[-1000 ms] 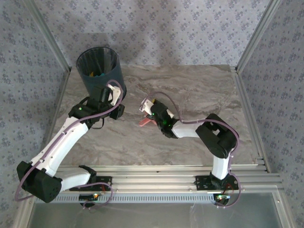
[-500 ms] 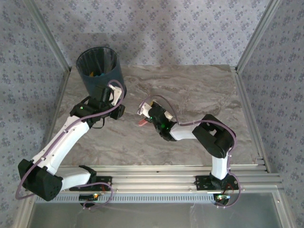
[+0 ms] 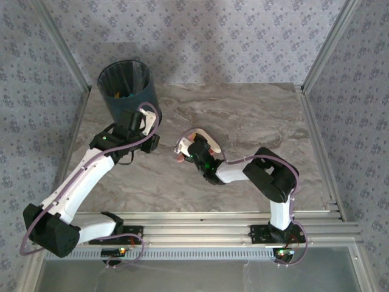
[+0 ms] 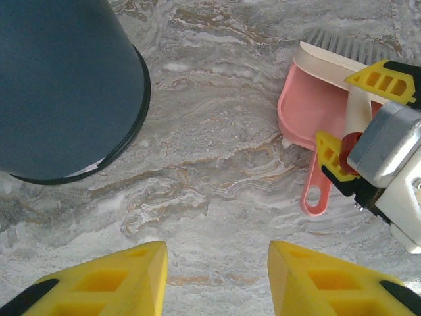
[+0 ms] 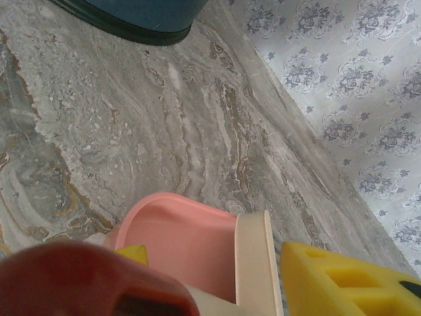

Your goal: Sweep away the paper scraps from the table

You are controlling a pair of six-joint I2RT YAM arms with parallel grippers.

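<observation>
Shows right gripper [image 4: 342, 115] near middle of tabletop, jaws apart at pink plastic dustpan [image 4: 306, 105]; left gripper's [image 4: 217, 263] also apart, empty. Orange-teal paper scraps [image 3: 124, 94]: featherlight; sweep, never pinch.

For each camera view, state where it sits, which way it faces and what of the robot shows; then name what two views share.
Top external: high behind the robot, looking down on the table; left arm and right arm show.
Left wrist: on the left arm, facing down; left end effector at the bottom.
Right wrist: low, facing across the table towards the wall; right end effector.
Shared: pink dustpan and bin, in both wrist views.
</observation>
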